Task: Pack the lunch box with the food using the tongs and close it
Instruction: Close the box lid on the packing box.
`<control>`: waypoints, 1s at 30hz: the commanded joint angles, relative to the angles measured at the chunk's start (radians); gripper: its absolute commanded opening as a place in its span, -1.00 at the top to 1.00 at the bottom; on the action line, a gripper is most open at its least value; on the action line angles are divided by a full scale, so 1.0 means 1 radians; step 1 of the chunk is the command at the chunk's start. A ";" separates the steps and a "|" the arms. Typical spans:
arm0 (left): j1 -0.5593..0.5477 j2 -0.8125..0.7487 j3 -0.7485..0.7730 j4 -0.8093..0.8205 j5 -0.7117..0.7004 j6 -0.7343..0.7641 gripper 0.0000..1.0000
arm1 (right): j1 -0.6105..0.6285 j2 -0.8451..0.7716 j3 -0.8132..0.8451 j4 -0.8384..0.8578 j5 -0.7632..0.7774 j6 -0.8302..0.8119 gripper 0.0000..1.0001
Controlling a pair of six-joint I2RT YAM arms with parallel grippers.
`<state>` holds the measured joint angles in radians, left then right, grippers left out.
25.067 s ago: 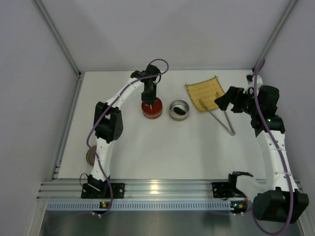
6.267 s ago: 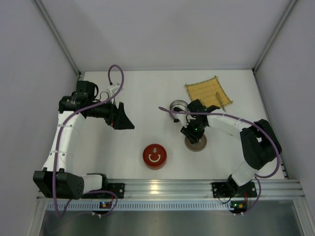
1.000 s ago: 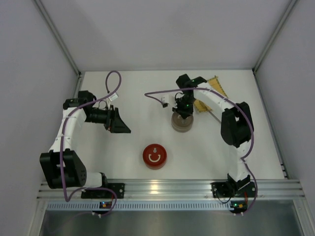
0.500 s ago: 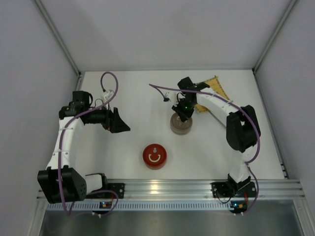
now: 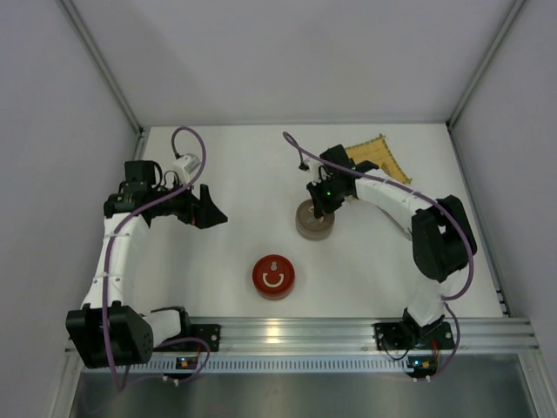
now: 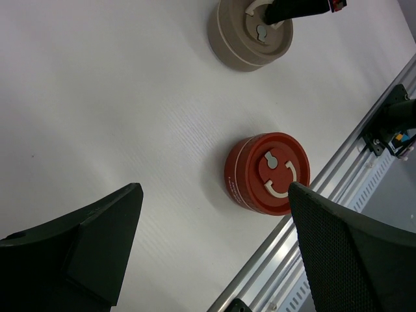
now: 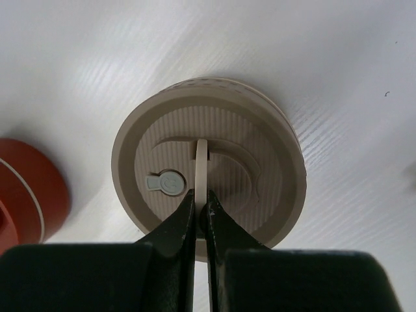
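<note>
White table: right gripper pinches half-hidden handle of beige lid; left gripper gapes

Top cam: high, behind the arm bases, looks down on the whole table. Left wrist cam: far back, sees red tub ahead of left claw, beige tub beyond. Right wrist cam: tight behind right claw, on the beige tub. All three share that tub.

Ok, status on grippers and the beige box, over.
Right gripper shut on the handle of the beige lid; lid seated on the beige box. Left gripper open, empty, over bare table. Red box lidded, apart; nothing in the way.
</note>
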<state>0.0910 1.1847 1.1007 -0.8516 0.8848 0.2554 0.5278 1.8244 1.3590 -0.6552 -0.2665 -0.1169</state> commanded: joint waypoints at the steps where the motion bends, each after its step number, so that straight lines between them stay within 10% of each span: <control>1: 0.007 -0.010 -0.001 0.060 -0.009 -0.018 -0.97 | 0.047 0.098 -0.158 -0.029 0.056 0.157 1.00; 11: -0.005 -0.050 -0.096 0.167 -0.006 0.005 -0.89 | 0.054 0.016 -0.245 0.062 -0.071 0.197 1.00; 22: -0.336 0.079 -0.101 0.335 -0.096 -0.096 0.23 | 0.066 -0.014 -0.288 0.100 -0.146 0.212 1.00; 30: -0.410 0.188 -0.062 0.440 -0.135 -0.209 0.28 | 0.067 -0.083 -0.322 0.074 0.010 0.275 1.00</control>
<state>-0.3206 1.3689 0.9878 -0.5110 0.7715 0.1059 0.5644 1.7065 1.1275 -0.4034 -0.4522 0.1463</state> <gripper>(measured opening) 0.354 0.025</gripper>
